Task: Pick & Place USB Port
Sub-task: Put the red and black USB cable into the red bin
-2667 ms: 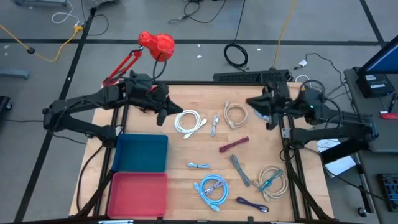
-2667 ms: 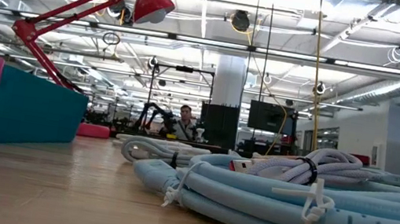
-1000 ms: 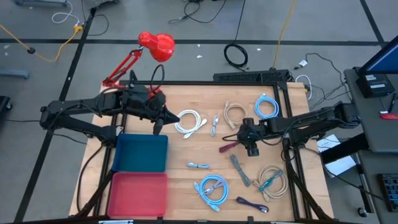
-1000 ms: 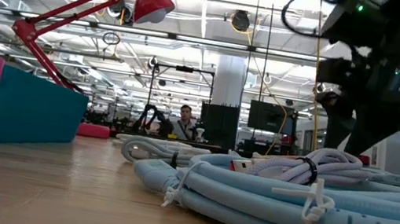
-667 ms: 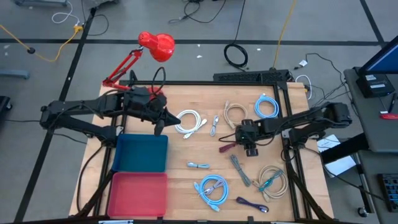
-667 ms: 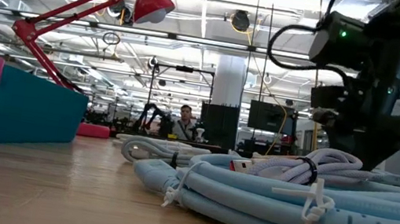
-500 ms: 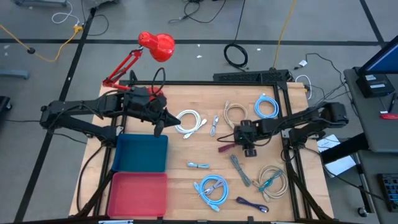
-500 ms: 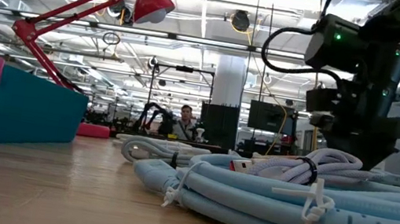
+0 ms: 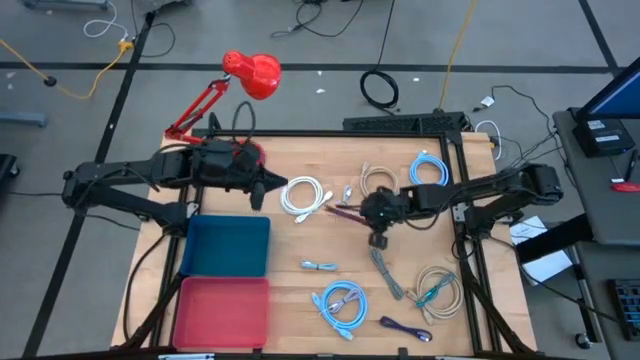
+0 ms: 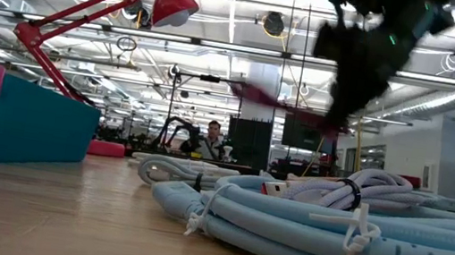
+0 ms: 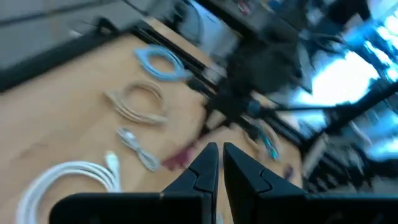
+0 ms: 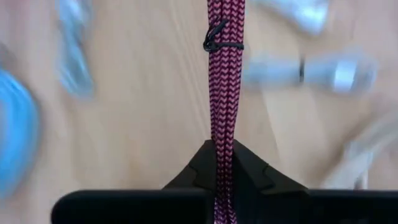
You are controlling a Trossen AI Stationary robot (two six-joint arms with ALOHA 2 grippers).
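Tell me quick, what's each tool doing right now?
Left tool: shut, holding nothing, near the white cable.
Right tool: shut on the maroon braided cable, lifted off the table.

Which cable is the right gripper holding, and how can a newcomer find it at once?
Look at the middle of the wooden table, where the right gripper hangs. Shut in it is the maroon braided cable, lifted off the wood. Its neighbours are white, beige, grey or blue.
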